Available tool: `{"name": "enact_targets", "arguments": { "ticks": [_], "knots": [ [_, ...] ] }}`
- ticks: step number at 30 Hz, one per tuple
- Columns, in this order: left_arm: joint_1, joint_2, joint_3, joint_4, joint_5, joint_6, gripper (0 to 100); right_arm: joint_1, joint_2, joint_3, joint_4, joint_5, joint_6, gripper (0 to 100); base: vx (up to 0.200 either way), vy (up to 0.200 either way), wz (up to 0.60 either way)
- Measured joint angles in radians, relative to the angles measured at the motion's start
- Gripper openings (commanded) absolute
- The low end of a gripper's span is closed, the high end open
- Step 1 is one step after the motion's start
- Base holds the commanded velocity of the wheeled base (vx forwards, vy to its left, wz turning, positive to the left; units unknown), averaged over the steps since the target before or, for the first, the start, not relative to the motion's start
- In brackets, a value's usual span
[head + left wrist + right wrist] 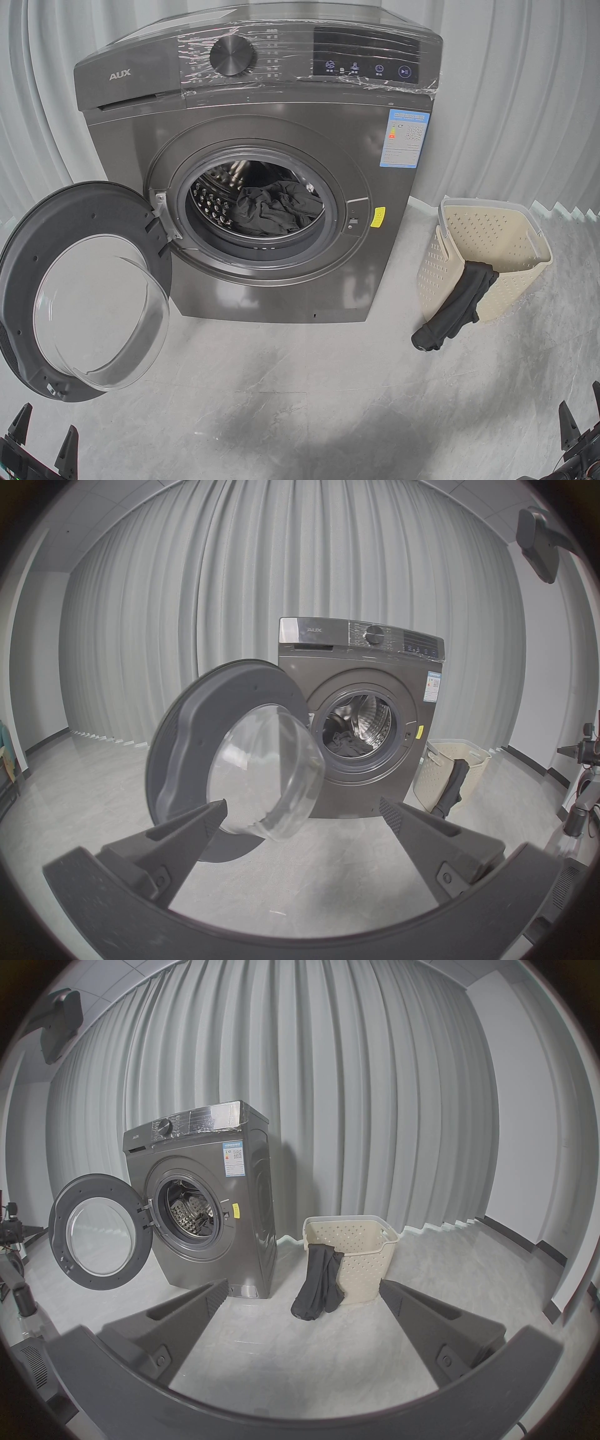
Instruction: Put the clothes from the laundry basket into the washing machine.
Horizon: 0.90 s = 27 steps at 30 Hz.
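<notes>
The grey washing machine [262, 162] stands ahead with its round door [81, 287] swung wide to the left. Dark clothes [275, 207] lie inside the drum. To the machine's right stands the cream laundry basket [500, 250], and a dark garment [456, 306] hangs over its front rim down to the floor. My left gripper [303, 820] is open and holds nothing, low at the near left, well back from the door. Well short of the basket [359, 1247] and the hanging garment [319, 1282], my right gripper [303, 1300] is open and holds nothing, low at the near right.
Grey floor [300, 387] stretches between me and the machine. Pale curtains [512, 94] hang behind the machine and the basket. The open door juts out over the floor on the left.
</notes>
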Motion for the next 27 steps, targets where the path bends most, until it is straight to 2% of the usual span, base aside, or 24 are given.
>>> {"name": "enact_targets", "arguments": {
  "ticks": [27],
  "knots": [
    [0.0, 0.001, 0.0, 0.0, -0.001, 0.002, 100, 0.0, 0.001, 0.0, 0.0, 0.0, 0.0, 100, 0.0, -0.2, 0.0]
  ]
}}
